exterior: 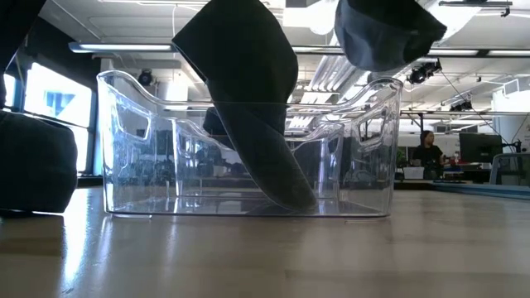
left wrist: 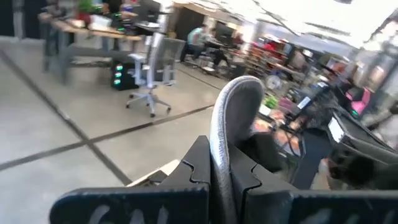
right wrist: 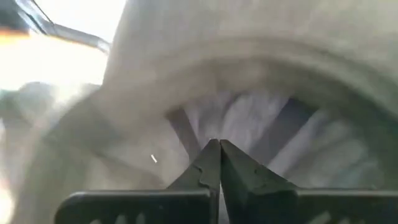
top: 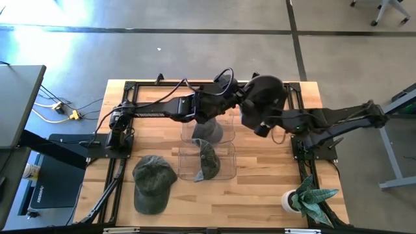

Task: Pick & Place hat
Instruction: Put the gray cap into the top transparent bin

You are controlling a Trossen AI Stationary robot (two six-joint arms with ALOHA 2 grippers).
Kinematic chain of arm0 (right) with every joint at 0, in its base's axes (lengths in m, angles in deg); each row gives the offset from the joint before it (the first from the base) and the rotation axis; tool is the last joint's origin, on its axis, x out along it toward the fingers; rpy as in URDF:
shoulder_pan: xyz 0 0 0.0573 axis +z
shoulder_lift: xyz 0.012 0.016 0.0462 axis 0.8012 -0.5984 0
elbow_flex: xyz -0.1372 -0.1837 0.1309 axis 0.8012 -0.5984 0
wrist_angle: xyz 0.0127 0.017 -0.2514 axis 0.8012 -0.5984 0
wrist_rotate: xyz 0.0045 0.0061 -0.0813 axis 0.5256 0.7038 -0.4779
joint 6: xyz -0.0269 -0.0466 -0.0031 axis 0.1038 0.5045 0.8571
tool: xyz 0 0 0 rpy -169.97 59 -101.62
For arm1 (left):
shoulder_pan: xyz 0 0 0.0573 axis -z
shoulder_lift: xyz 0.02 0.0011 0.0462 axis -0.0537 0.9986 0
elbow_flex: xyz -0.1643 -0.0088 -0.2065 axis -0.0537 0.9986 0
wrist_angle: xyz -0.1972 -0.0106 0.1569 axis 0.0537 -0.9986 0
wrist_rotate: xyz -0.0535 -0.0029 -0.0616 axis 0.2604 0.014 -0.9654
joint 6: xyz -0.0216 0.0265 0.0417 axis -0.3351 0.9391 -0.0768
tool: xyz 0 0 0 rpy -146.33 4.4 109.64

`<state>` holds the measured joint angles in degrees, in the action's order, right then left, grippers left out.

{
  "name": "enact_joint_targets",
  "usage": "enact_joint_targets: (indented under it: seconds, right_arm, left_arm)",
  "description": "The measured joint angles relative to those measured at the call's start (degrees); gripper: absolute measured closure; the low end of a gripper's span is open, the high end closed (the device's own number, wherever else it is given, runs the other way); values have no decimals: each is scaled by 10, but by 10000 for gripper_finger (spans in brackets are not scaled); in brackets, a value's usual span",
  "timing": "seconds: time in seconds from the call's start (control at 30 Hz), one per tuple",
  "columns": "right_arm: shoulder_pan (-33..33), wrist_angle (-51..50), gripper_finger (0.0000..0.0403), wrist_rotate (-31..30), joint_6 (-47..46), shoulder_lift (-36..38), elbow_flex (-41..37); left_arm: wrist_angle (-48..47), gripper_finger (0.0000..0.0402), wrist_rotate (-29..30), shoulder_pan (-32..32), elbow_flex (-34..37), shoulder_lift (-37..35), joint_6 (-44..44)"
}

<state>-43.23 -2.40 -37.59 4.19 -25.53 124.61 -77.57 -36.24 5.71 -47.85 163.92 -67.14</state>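
My left pincer (left wrist: 222,163) is clamped shut on the pale, curved brim edge of a dark hat; a grey hat (top: 208,132) lies in the farther clear bin (top: 188,133). My right pincer (right wrist: 219,149) is also fully closed, pinching the cloth inside the same dark hat (top: 265,96), held aloft just beside that bin, on its right.

As I judge it, the step in hand is passing the dark hat from my right pincer to my left. To do it well, I should keep the brim firmly in my left pincer while I let my right fingers part. I should draw the right pincer straight back afterwards, so the cloth does not catch and drag along. Meanwhile the right arm had best hand the dark hat over gently, since the two wrists are close and could knock together over the bin.

Just in front stands a second clear bin (top: 224,170) with another hat (top: 208,159) already in it. A green hat (top: 153,182) lies on the wooden worktop (top: 260,195) to the left of that one. A potted plant (top: 305,198) stands at the front right corner.

Beyond is a concrete floor (top: 162,52). Farther off there are an office chair (left wrist: 152,74), desks, and a person (exterior: 428,149) seated among screens.
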Motion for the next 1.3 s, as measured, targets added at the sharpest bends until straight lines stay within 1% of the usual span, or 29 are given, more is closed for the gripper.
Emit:
enact_joint_targets:
  seconds: [0.1, 0.23, 0.3, 0.4, 0.43, 0.47, 0.57, 0.63, 0.77, 0.87, 0.93, 1.03, 1.1, 1.13, 1.2, 1.27, 1.3]
  right_arm:
    - [39, 18, 402, 26, -9, 25, 0]
    - [99, 39, 401, 38, -32, 42, 1]
    - [120, 39, 402, 38, -67, 44, 1]
    - [142, 40, 402, 65, -142, 37, 1]
    - [146, 39, 402, 63, -161, 28, 1]
    - [149, 37, 402, 44, -175, 18, 1]
    - [155, 24, 402, -70, -210, -16, 0]
    - [140, 22, 402, -110, -213, -37, 0]
    - [114, -10, 402, -125, -210, -66, 0]
    - [96, -33, 402, -101, -219, -67, 0]
    - [91, -55, 403, -100, -229, -64, 0]
    - [95, -62, 403, -136, -229, -55, 0]
    - [99, -55, 403, -158, -229, -46, 0]
    - [99, -51, 403, -163, -229, -43, 0]
    - [99, -50, 403, -177, -233, -43, 0]
    - [99, -49, 403, -191, -236, -43, 0]
    - [99, -48, 403, -196, -239, -43, 0]
  left_arm:
    - [-8, 401, 39, 2, 0, 0, -28]
    - [-8, 401, 78, 2, 0, 0, -30]
    - [-7, 401, 104, 2, 0, 0, -29]
    - [-7, 401, 143, 2, 0, 0, -29]
    - [-7, 401, 150, 2, 0, 0, -29]
    - [-6, 401, 149, 1, 0, 0, -29]
    - [-2, 401, 139, 1, 0, 0, -29]
    - [-2, 401, 123, 6, 0, 0, -29]
    - [-3, 401, 83, 25, 1, 0, -19]
    - [-2, 401, 61, 41, 1, 0, -4]
    - [-3, 401, 59, 50, 1, 0, 5]
    - [-14, 401, 55, 64, 1, -2, 22]
    - [-22, 401, 43, 66, 1, -4, 13]
    - [-29, 401, 31, 67, 1, -6, -1]
    - [-32, 401, -12, 66, 1, -7, -29]
    - [-32, 401, -62, 66, 1, -7, -41]
    - [-33, 401, -75, 66, 1, -7, -41]
